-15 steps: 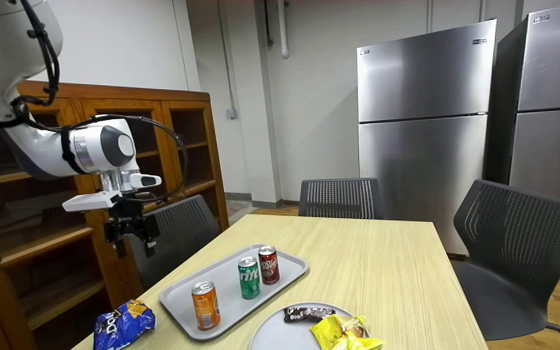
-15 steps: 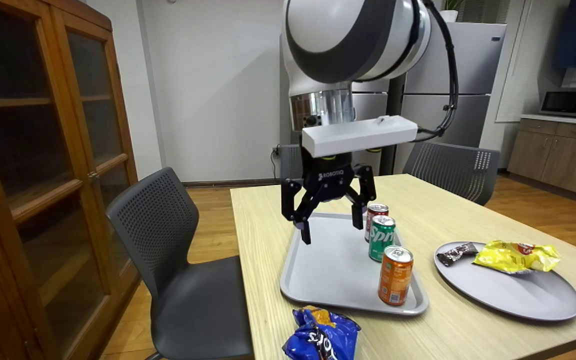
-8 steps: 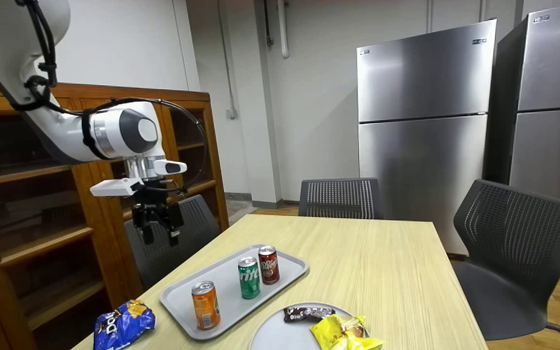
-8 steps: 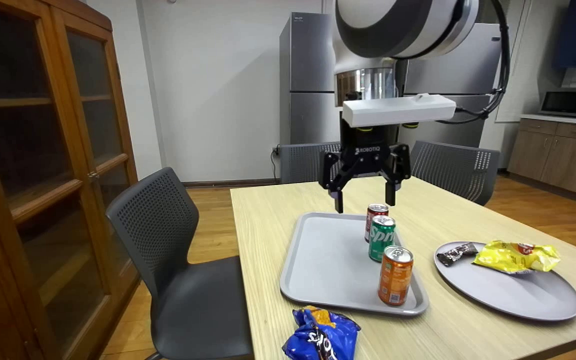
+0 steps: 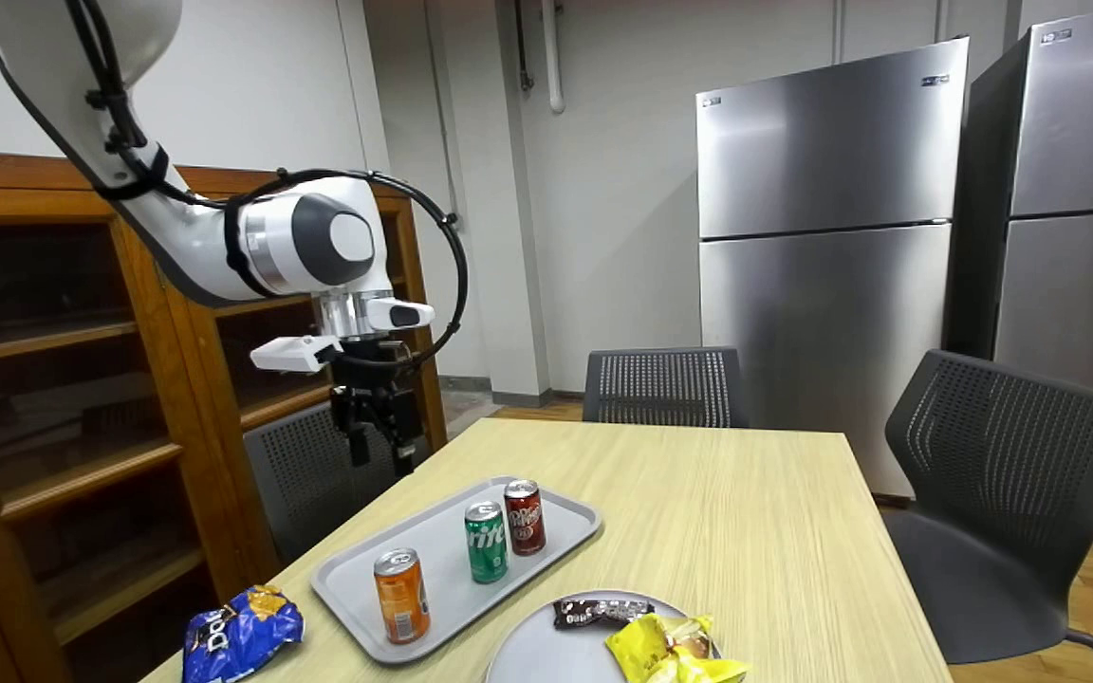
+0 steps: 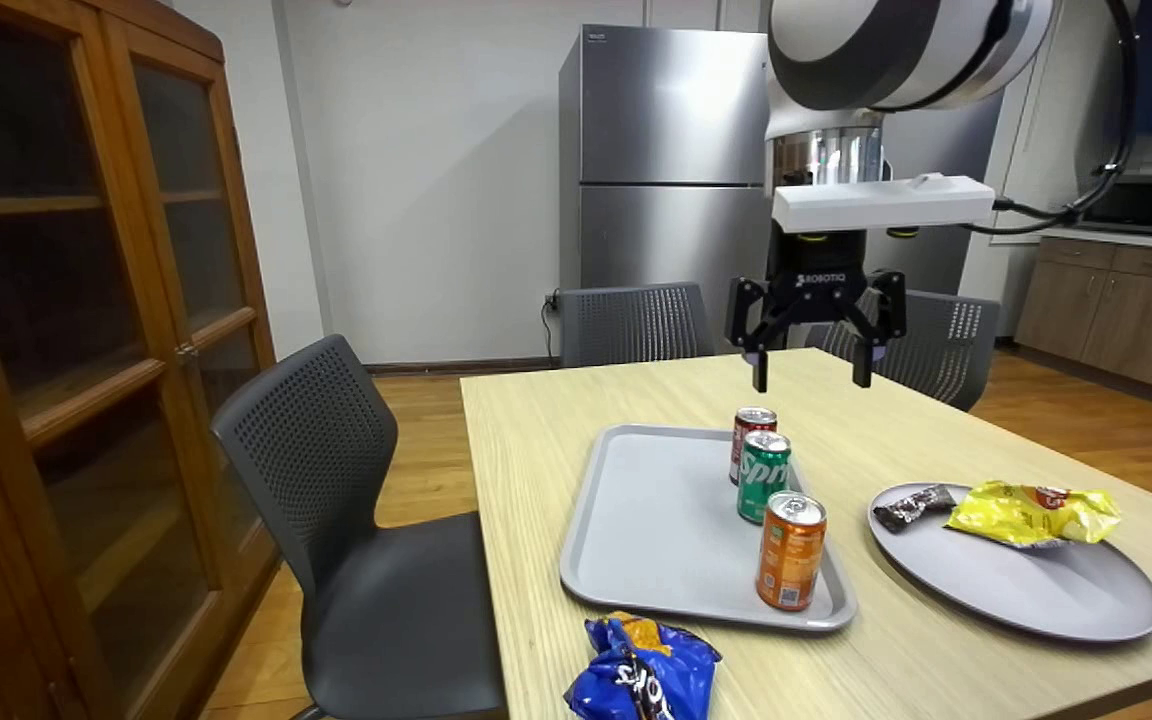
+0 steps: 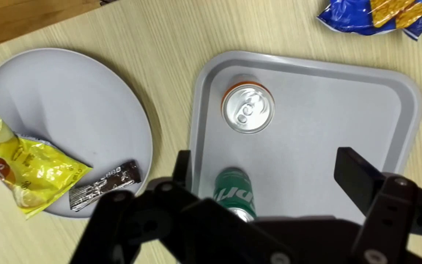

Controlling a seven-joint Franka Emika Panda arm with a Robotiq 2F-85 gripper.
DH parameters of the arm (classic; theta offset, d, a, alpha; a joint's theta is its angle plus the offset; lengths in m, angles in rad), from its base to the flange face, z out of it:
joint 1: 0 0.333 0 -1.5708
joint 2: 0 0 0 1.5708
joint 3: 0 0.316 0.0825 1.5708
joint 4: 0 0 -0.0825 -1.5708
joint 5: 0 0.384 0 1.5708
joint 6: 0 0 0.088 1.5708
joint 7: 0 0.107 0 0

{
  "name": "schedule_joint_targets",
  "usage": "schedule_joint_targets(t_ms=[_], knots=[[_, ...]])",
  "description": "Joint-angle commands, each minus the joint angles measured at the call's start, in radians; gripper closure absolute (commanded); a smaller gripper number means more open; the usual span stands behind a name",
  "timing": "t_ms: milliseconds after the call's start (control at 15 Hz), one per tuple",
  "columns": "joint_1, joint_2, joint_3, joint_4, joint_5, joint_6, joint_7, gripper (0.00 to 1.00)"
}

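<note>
I have the gripper [image 6: 811,370] hanging in the air, its 2 fingers [image 6: 862,366] spread wide and released, clear of the things below. Nearest to it are 3 cans [image 7: 233,187], all upright on the gray rectangular tray [image 6: 646,520]. In an exterior view they form a row along the tray's right side: the orange can [image 6: 791,552] in the near right corner, the green Sprite can [image 6: 763,478] behind it, and the dark red Dr Pepper can [image 6: 744,430] farthest. The green and red ones stand close together; the orange can sits apart. From the wrist I see the green Sprite can lower down between the fingers, its lid partly covered by the gripper.

Right of the tray, the round gray plate [image 6: 1036,590] bears a yellow snack bag [image 6: 1031,512], with a dark wrapped bar [image 6: 911,507] to its left. The blue snack bag [image 6: 648,670] lies just beside the tray's near edge on the pale wood table [image 5: 717,522]. Around it I see gray chairs [image 6: 396,600], a wooden cabinet [image 6: 96,300] at left and 2 steel refrigerators [image 5: 826,304] at the far side.
</note>
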State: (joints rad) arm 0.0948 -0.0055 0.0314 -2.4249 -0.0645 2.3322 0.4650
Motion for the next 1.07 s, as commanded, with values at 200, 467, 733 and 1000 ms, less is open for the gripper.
schedule_joint_targets(t_ms=[200, 467, 733, 1000], knots=[[-0.082, 0.007, -0.051, -0.006, -0.073, -0.046, -0.123, 0.00], [-0.132, 0.048, -0.103, 0.004, -0.157, -0.037, -0.239, 0.00], [-0.173, 0.076, -0.150, 0.015, -0.221, -0.021, -0.294, 0.00], [-0.178, 0.074, -0.158, 0.003, -0.208, -0.023, -0.285, 0.00]])
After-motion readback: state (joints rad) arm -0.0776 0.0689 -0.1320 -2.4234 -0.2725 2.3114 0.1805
